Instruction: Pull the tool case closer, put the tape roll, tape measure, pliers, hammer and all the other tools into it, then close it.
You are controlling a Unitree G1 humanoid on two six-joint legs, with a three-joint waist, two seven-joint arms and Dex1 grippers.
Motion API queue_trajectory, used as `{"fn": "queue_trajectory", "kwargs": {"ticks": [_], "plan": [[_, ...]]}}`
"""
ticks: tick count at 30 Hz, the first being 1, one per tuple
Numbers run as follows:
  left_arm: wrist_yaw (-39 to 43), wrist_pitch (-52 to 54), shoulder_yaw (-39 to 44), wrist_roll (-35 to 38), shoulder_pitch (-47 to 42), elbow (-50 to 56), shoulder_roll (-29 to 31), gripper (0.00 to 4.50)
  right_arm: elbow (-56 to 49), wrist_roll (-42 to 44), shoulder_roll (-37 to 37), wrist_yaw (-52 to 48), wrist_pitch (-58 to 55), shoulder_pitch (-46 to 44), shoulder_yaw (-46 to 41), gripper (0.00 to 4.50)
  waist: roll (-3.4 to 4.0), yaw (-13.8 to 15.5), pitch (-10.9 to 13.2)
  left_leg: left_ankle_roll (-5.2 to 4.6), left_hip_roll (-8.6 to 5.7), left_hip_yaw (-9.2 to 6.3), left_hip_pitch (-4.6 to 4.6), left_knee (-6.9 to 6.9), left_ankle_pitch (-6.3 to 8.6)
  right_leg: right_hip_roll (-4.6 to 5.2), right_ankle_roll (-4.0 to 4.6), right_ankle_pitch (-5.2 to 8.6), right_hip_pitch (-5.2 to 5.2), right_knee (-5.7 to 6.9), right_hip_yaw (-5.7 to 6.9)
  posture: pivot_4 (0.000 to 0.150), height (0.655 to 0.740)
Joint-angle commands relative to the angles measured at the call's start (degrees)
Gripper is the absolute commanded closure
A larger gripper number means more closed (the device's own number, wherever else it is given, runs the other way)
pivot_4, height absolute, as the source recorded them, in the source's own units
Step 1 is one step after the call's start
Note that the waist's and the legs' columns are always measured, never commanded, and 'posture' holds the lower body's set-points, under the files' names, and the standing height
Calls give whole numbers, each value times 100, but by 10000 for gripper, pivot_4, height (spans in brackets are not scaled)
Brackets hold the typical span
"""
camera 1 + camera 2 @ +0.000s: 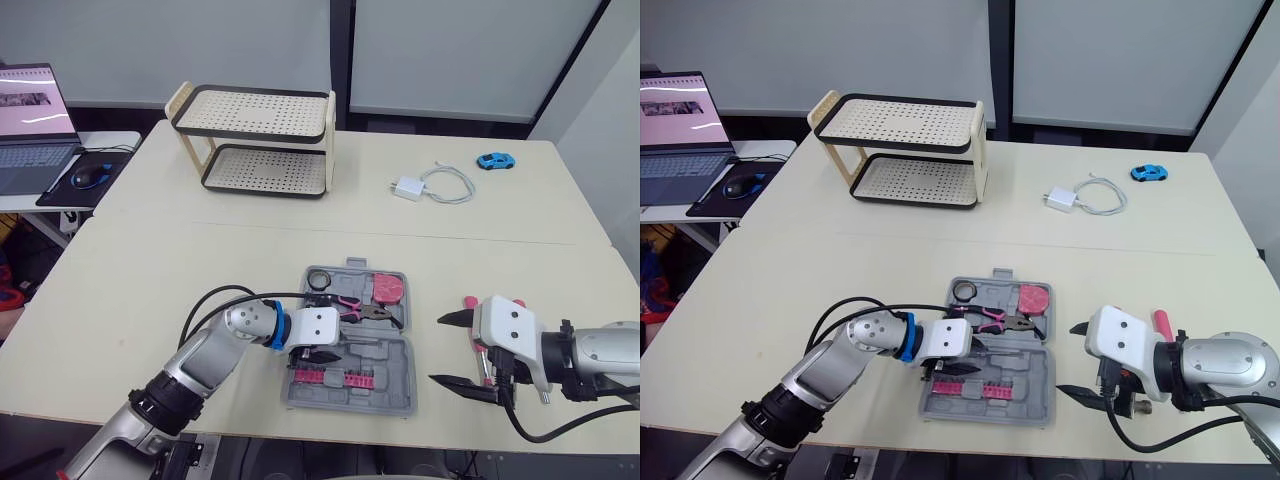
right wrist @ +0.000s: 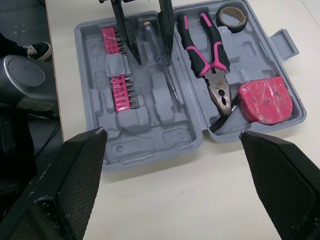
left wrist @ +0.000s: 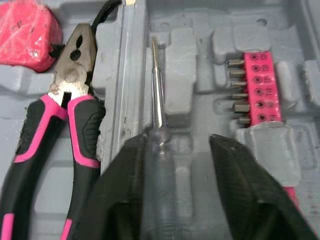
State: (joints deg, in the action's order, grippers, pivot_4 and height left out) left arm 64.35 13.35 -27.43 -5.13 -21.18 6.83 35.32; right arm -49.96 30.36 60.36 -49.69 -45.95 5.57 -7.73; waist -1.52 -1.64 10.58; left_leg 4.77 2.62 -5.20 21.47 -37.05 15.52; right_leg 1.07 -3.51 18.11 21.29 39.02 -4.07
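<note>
A: L status?
B: L gripper is over the near half of the case. Fingers spread, straddling the screwdriver handle. L wrist cam: clear handle sits in its slot between the fingers, close to one; can't tell if touching. In head cam the wrist block covers that spot.
A: R?
B: R gripper is just right of the case, above the table. Spread wide, nothing in it.
A: Case contents?
B: R wrist cam is clearest. Far half: tape roll in a corner, pliers beside it, tape measure at the other end. Near half: bit strip + screwdriver. Case lies open flat, close to the table's front edge.
A: Hammer?
B: Head cam shows a pink-handled item on the table right of the case, partly behind the R wrist. Can't tell what it is.
</note>
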Motion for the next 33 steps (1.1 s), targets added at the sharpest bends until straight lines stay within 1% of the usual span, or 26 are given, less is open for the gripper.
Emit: {"fn": "queue_trajectory", "kwargs": {"ticks": [1, 2, 4, 6, 9, 10, 12, 20, 28, 33], "plan": [[0, 46, 328, 244, -19, 370, 75, 12340, -159, 21, 29, 35, 38, -5, -63, 0, 0, -2, 0, 0, 0, 0, 0, 0, 0, 0, 0, 0, 0, 0, 0, 1500, 7350], [77, 110, 472, 455, -4, 446, 92, 9193, -162, 29, 20, 39, 38, 3, -71, 0, 0, -2, 0, 0, 0, 0, 0, 0, 0, 0, 0, 0, 0, 0, 0, 1500, 7350], [180, 322, 668, 719, -4, 545, 142, 9193, -162, 42, 1, 51, 39, 13, -82, 0, 0, -1, 0, 0, 0, -1, 1, 0, 0, 0, 0, 0, 1, 0, 1, 1500, 7350], [246, 242, 822, 909, -4, 467, 176, 9193, -161, 43, -8, 59, 45, 22, -87, 0, 0, -2, 0, 0, 0, 0, 1, 1, 0, 0, 0, 0, 1, 0, 1, 1500, 7350], [352, -111, 853, 972, -22, 195, 200, 9193, -133, 20, -25, 74, 66, 18, -53, 0, 1, -1, 0, 0, 0, 0, 0, 1, 0, 0, 0, 0, 1, 0, 1, 1500, 7350], [359, -139, 823, 971, -50, 93, 164, 13220, -126, 9, -31, 81, 75, 12, -27, 0, 0, -1, 0, 0, 0, 0, 0, 1, 0, 0, 0, 0, 1, 0, 0, 1500, 7350], [363, -218, 709, 899, -112, -101, 98, 18371, -120, 2, -40, 93, 86, -5, 11, 0, 1, 0, 0, 0, 0, 0, 1, 0, 0, 0, 0, 0, 1, -1, 1, 1500, 7350], [331, -361, 416, 607, -162, -571, -89, 44582, -128, 10, -30, 144, 96, -24, 67, 0, 0, -1, 0, 0, 0, 0, 2, 1, 0, 0, 0, 0, 3, -2, 1, 1500, 7350], [257, -507, 205, 311, -152, -930, -197, 44834, -182, 58, -18, 171, 35, -33, 61, 0, 1, -1, 0, 0, 0, -1, 2, 0, 0, 0, 0, 0, 3, -1, 2, 1500, 7350], [107, -775, 148, 116, -120, -1239, -303, 44834, -209, 90, -1, 163, -3, -40, 32, 0, 2, 0, -2, 0, -1, -1, 1, 0, 0, 0, 0, 0, 0, -1, 1, 1500, 7350]]}}
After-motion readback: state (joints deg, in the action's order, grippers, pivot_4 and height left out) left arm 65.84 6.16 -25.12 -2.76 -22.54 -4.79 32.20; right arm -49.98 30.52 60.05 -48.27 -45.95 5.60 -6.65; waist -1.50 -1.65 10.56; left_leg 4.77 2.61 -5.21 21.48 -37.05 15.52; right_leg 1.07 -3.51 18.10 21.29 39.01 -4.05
